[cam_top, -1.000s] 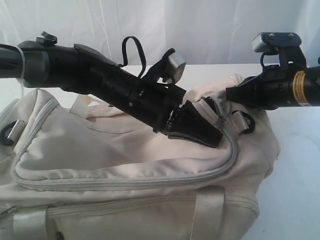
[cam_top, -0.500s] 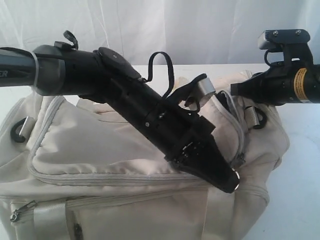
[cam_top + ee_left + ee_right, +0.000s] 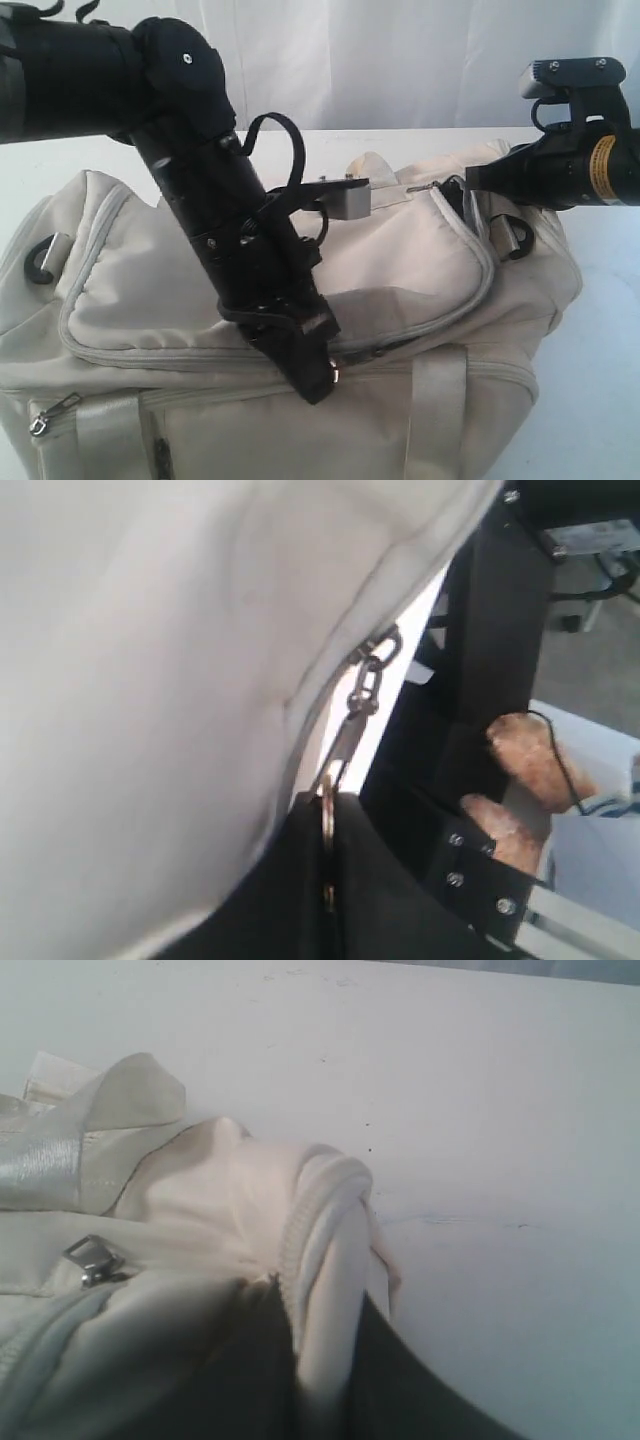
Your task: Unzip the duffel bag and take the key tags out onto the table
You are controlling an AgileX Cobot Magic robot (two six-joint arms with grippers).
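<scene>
The cream-white duffel bag (image 3: 150, 270) fills the table (image 3: 600, 330). My left gripper (image 3: 325, 378) reaches down over the bag's front side and is shut on the metal ring of the zipper pull (image 3: 327, 798), which hangs from a short chain (image 3: 365, 685). The zipper stands parted from the bag's right end round to that point, with a shadowed gap (image 3: 400, 300) under the top flap. At the bag's right end my right gripper (image 3: 468, 185) is shut on a fold of the bag's fabric (image 3: 325, 1260). The key tags are hidden.
A second zipper pull (image 3: 45, 420) hangs at the bag's front left. Black D-rings (image 3: 40, 262) sit at both ends, and a shiny strap (image 3: 435, 400) runs down the front. Bare white table (image 3: 500, 1110) lies right of the bag. A white curtain hangs behind.
My left gripper has travelled from the bag's right end down and leftward along the zipper to the front, pulling it open. The bag shifted slightly. The right gripper moved slightly to the right, keeping its hold.
</scene>
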